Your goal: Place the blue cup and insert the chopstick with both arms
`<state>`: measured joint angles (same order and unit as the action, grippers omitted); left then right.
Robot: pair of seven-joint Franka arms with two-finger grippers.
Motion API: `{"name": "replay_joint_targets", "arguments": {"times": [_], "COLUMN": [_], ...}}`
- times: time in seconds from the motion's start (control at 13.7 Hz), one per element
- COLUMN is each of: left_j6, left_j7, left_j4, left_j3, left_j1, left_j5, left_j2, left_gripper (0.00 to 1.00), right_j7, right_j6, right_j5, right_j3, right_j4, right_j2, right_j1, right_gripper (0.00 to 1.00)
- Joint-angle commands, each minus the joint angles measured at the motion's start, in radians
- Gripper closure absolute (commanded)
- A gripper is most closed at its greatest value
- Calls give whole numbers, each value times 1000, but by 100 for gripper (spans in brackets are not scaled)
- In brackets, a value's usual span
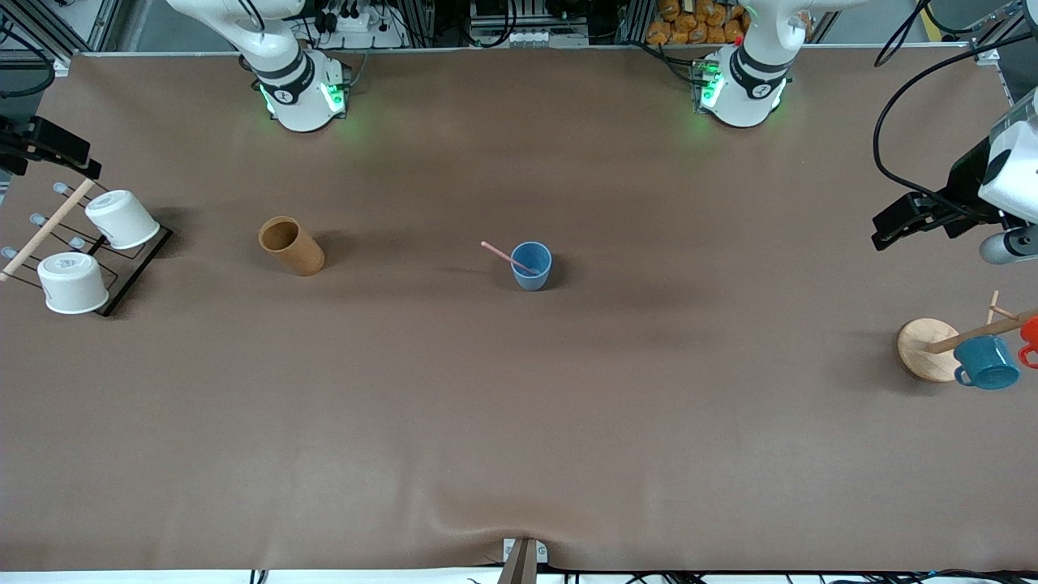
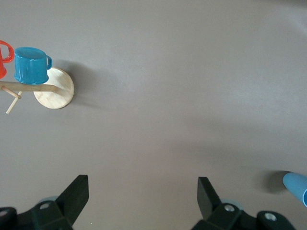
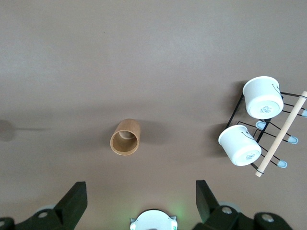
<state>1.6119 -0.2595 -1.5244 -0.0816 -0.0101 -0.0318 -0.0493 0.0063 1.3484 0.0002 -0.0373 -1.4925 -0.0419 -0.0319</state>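
The blue cup (image 1: 531,266) stands upright in the middle of the table. The pale-pink chopstick (image 1: 504,254) stands in it and leans over the rim toward the right arm's end. A sliver of the cup also shows at the edge of the left wrist view (image 2: 297,186). My left gripper (image 1: 892,223) is open and empty, up over the left arm's end of the table near the mug tree; its jaws (image 2: 143,191) frame bare table. My right gripper (image 1: 77,154) is open and empty over the cup rack at the right arm's end, also seen in its wrist view (image 3: 141,196).
A brown cylindrical holder (image 1: 290,245) stands between the blue cup and the rack. A black wire rack (image 1: 134,272) holds two white cups (image 1: 122,219) and a wooden dowel. A mug tree on a wooden base (image 1: 924,349) carries a teal mug (image 1: 986,362) and an orange mug (image 1: 1030,337).
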Motion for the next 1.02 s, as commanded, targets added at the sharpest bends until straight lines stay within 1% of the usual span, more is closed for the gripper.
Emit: {"name": "replay_joint_targets", "arguments": {"times": [0.0,0.22,0.37,0.51,0.8,0.95], "left_j6": [13,13,11,2,-61,-101], "left_j7": [17,28,49,54,54,54], "left_j4": [-17,-16,-16,-17,-14,10], "left_j3": [6,5,6,6,0,-1], "left_j1": [1,1,1,1,-2,-4], "left_j5": [26,27,27,27,27,27], "left_j2": [17,19,20,25,37,37], "left_gripper": [0,0,0,0,0,0], "right_j7": [20,21,12,8,8,8], "right_j6": [24,28,5,18,37,38], "right_j5": [-5,4,9,12,12,14], "right_j3": [11,14,13,10,11,11], "right_j4": [-18,-17,-17,-8,-5,-5], "right_j2": [-23,-24,-26,-15,-13,-12], "right_j1": [-5,-2,-3,-6,-3,-5], "right_gripper": [0,0,0,0,0,0]}}
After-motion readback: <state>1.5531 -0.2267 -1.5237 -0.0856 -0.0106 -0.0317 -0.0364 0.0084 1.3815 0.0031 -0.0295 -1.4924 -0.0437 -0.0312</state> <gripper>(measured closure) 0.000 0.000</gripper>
